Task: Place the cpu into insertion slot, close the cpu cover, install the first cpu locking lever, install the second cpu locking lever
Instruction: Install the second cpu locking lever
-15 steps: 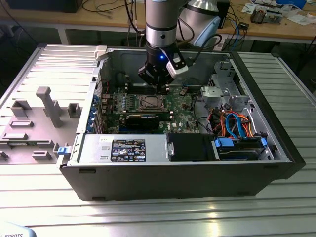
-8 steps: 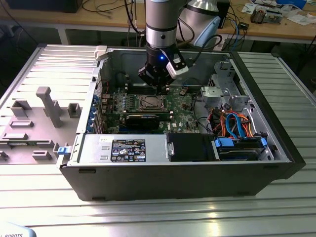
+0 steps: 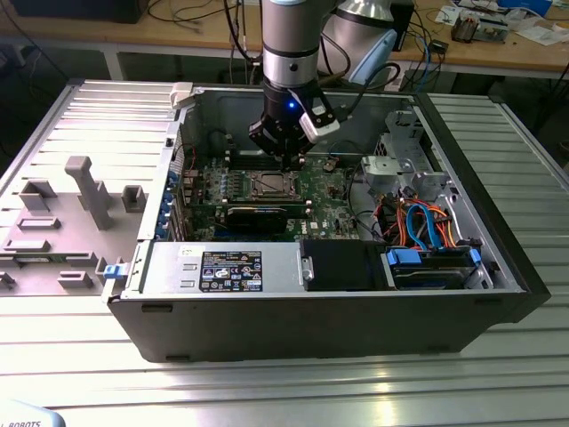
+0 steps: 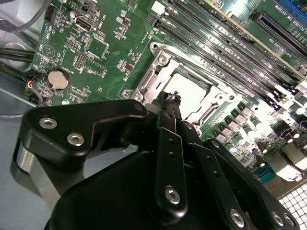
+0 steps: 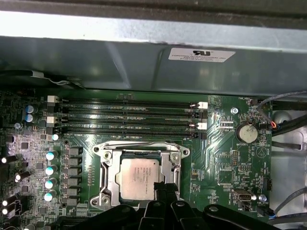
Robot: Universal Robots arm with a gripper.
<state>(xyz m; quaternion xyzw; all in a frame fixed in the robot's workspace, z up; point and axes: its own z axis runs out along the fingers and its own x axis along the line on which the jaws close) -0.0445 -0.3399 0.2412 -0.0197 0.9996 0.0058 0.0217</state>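
Observation:
The cpu (image 5: 139,177) lies flat in the insertion slot (image 3: 269,184) on the green board, its silvery top showing. The cpu cover (image 5: 109,172) lies down around it as a silver frame, and the chip shows through its window. In the second wrist view the cpu (image 4: 192,93) and the cover (image 4: 151,79) sit just beyond my fingertips. My gripper (image 4: 170,97) is shut, its black fingers pressed together with nothing seen between them. Its tips (image 5: 163,188) hang over the socket's edge by a corner of the chip. In the exterior view the gripper (image 3: 283,158) points down just above the socket.
Long black memory slots (image 5: 124,120) run beside the socket, under the case's grey wall (image 5: 144,62). A coin battery (image 5: 247,132) sits on the board. A black card (image 3: 256,216), the power supply (image 3: 222,267) and drive cables (image 3: 427,222) crowd the case.

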